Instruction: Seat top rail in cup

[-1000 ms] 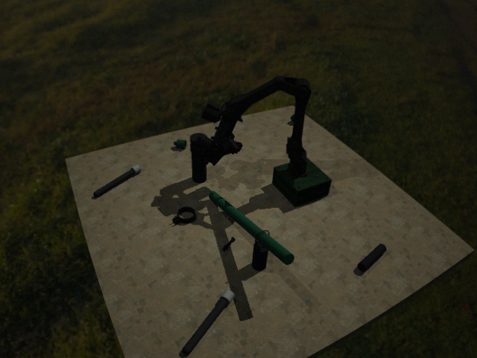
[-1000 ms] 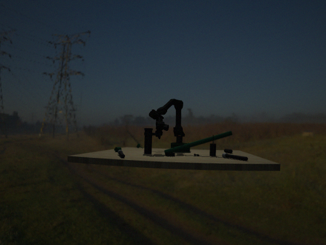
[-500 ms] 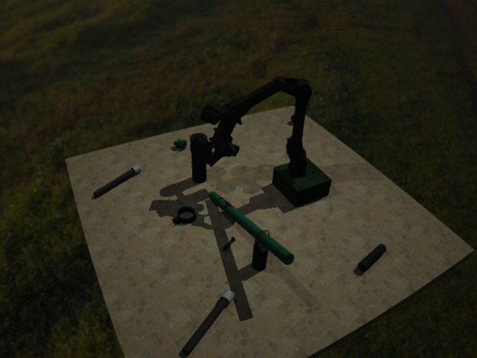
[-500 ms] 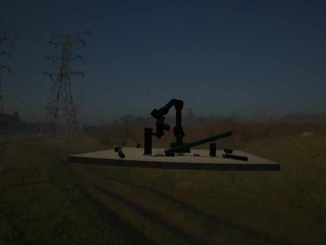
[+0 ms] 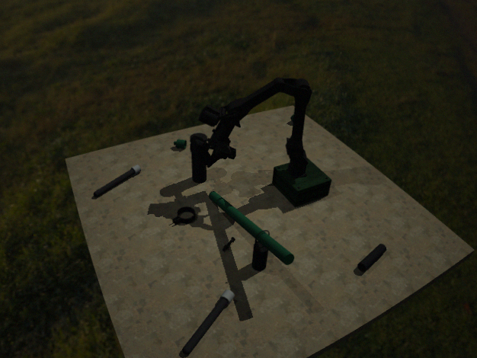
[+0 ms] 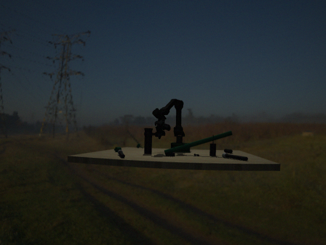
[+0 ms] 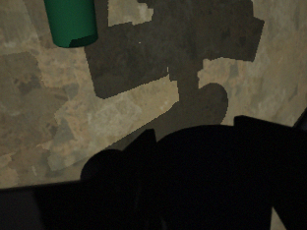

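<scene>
The green rail (image 5: 244, 221) (image 6: 198, 142) (image 7: 74, 22) slopes through the loop cap (image 5: 264, 231) on the short post (image 5: 260, 257) (image 6: 212, 150). Its cut end is low, near the table and apart from the big post (image 5: 199, 165) (image 6: 148, 143). My gripper (image 5: 209, 161) (image 6: 159, 136) (image 7: 194, 131) is beside the upper part of the big post, above and away from the rail. It is shut on a dark round thing that looks like the rail-end cup (image 7: 197, 167). The brace band is up near the post cap (image 5: 198, 136), but its details are too dark to tell.
A loose black band (image 5: 177, 219) lies between the big post and the left side of the table (image 5: 115, 231). A small dark bolt (image 5: 228, 244) lies near the rail. Several dark tubes and a green fitting (image 5: 180, 143) lie farther out.
</scene>
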`<action>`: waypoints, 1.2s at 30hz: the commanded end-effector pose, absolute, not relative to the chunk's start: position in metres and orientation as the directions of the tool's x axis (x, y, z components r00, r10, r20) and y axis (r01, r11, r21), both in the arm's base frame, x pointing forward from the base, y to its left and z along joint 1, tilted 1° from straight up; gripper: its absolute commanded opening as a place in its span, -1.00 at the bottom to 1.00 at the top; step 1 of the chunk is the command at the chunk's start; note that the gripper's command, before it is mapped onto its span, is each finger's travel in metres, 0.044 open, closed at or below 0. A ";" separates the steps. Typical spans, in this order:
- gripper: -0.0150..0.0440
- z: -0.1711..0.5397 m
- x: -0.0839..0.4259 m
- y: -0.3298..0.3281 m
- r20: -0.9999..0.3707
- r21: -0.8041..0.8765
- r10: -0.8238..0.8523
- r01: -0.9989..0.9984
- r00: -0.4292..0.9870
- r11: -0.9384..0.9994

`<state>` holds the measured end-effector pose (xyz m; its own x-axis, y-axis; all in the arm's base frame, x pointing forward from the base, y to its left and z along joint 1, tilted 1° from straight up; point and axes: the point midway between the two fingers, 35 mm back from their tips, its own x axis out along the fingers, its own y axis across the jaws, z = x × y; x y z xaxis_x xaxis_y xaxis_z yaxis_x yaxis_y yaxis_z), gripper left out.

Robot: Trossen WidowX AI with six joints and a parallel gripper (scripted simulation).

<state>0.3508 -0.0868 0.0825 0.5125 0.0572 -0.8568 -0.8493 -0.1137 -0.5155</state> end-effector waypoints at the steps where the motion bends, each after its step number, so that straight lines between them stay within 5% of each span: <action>1: -0.49 0.082 0.353 -0.086 -0.858 -0.514 0.048 -0.853 0.512 -0.089; 25: -0.49 0.083 0.350 -0.087 -0.856 -0.517 0.066 -0.847 0.513 -0.120; 36: 0.49 0.085 0.350 -0.085 -0.856 -0.517 0.065 -0.848 0.513 -0.119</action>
<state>0.3503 -0.0867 0.0832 0.5135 0.0660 -0.8556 -0.8470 -0.1210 -0.5177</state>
